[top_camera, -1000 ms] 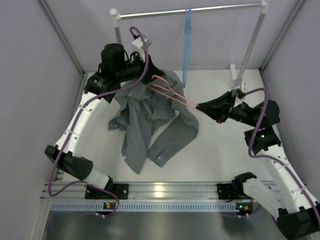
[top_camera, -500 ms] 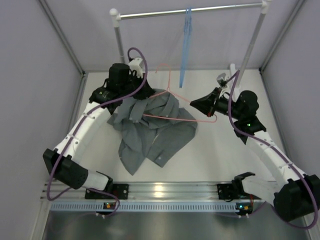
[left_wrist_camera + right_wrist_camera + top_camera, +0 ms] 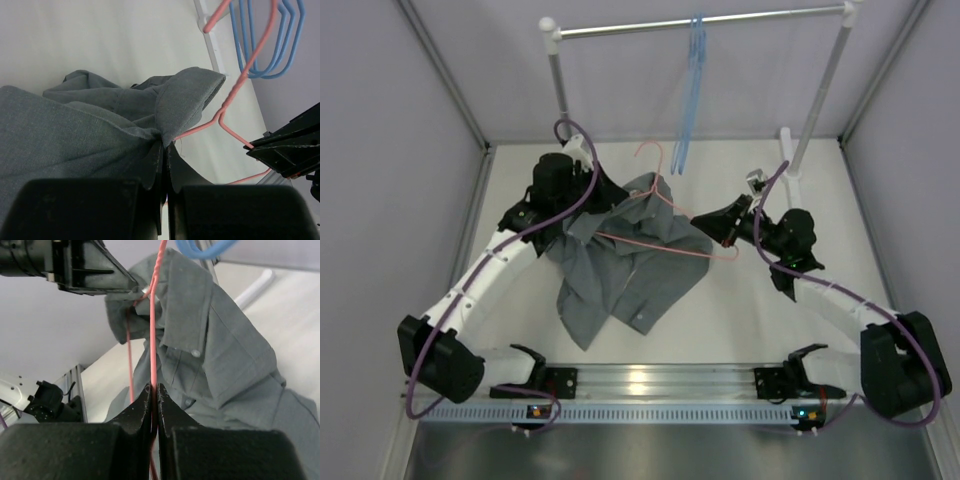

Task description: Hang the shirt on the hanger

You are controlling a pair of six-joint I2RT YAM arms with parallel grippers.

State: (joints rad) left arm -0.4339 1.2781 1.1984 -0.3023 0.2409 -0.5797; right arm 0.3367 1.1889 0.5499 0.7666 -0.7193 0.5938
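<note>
You had a clothes rail (image 3: pixel 740 15) across the back of the white table (image 3: pixel 750 320): a metal bar carried on a left post (image 3: pixel 558 75) and a right post (image 3: pixel 820 95), with white fittings at its ends. Light blue hangers (image 3: pixel 690 95) hung from the bar near its middle, seen almost edge-on from above; both wrist views caught their lower loops (image 3: pixel 267 75) (image 3: pixel 197 251). A white foot (image 3: pixel 786 140) sat at the base of the right post. An aluminium rail (image 3: pixel 650 380) ran along the near edge.

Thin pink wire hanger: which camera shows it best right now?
Top external: the thin pink wire hanger shows its hook and most of its triangle, lying across the grey button-up shirt. Left wrist catches the neck, both shoulders and only parts of the hook and bottom bar beside the collar. Right wrist shows the twisted neck and two wire runs, one pinched in the right end effector.
</note>
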